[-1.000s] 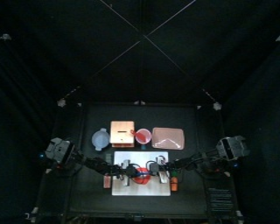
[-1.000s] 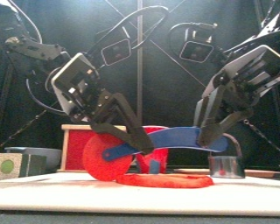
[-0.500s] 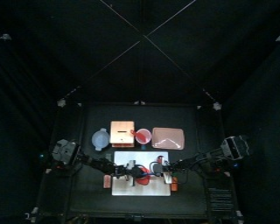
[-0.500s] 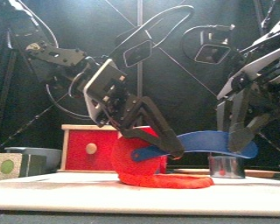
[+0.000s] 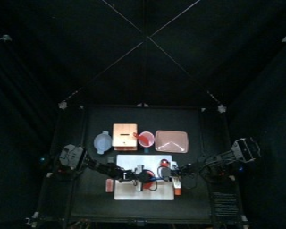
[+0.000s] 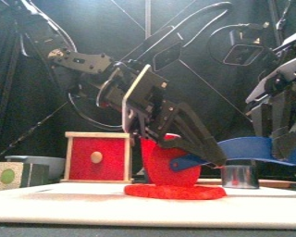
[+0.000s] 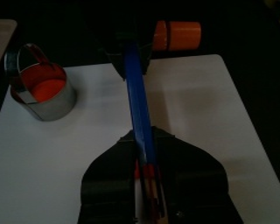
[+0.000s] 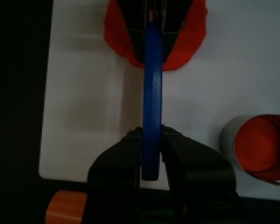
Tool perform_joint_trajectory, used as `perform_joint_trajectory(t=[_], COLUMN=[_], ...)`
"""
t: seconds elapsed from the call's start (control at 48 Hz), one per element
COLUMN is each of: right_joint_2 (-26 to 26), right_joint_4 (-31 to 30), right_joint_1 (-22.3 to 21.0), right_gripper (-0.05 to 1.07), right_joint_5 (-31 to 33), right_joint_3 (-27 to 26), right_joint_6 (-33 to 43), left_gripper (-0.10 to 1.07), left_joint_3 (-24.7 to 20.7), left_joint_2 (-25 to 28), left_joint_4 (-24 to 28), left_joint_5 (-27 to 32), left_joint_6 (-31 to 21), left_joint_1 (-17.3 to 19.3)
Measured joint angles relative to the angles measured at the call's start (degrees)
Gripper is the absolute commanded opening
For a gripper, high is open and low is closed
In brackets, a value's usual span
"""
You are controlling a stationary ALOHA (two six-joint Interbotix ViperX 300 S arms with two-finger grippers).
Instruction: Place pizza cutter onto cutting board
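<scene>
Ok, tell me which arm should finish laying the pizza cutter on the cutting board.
Right, probably. The pizza cutter's red wheel end, in the left tool, sits on the flat red dough; the right tool holds the blue handle raised.

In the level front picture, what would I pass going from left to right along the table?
Small green block → red wooden box → the pizza cutter's red wheel → left claw → blue handle → metal cup → right claw.
</scene>
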Motion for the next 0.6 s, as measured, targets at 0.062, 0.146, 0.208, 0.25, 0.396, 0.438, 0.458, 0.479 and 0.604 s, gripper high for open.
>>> perform_joint_trajectory(t=[0.062,0.146,0.208,0.25,0.396,0.438,0.458,0.479,0.604], right_joint_2=[-0.26,-0.88,-1.41,-1.76,-3.69,-4.31,-4.57,-5.01,-6.68], right_joint_4=[0.09,0.18,0.26,0.35,0.44,0.44,0.44,0.44,0.44], right_joint_1=[0.18,0.26,0.35,0.35,0.35,0.35,0.35,0.35,0.35], right_gripper=[0.49,0.49,0.49,0.49,0.49,0.49,0.49,0.49,0.49], right_joint_5=[0.88,2.02,2.81,3.25,4.22,4.48,4.57,4.75,5.45], right_joint_3=[0.26,0.53,0.79,0.97,1.85,2.11,2.29,2.37,3.25], right_joint_6=[0.0,0.0,-0.09,0.0,0.0,0.0,0.0,0.0,0.0], left_gripper=[0.45,0.45,0.45,0.45,0.45,0.45,0.45,0.45,0.45], left_joint_3=[-0.79,-1.67,-2.2,-2.46,-3.25,-3.43,-3.52,-3.6,-4.31], left_joint_2=[0.53,1.05,1.32,1.49,1.76,1.85,1.85,1.93,2.29], left_joint_4=[0.09,0.18,0.26,0.26,0.53,0.62,0.62,0.79,1.14], left_joint_5=[0.44,0.88,0.97,0.97,0.97,0.97,1.05,0.97,0.97], left_joint_6=[0.0,0.0,0.0,0.0,0.0,0.0,0.0,0.0,0.0], left_joint_1=[0.09,0.26,0.44,0.53,0.88,1.05,1.05,1.14,1.41])
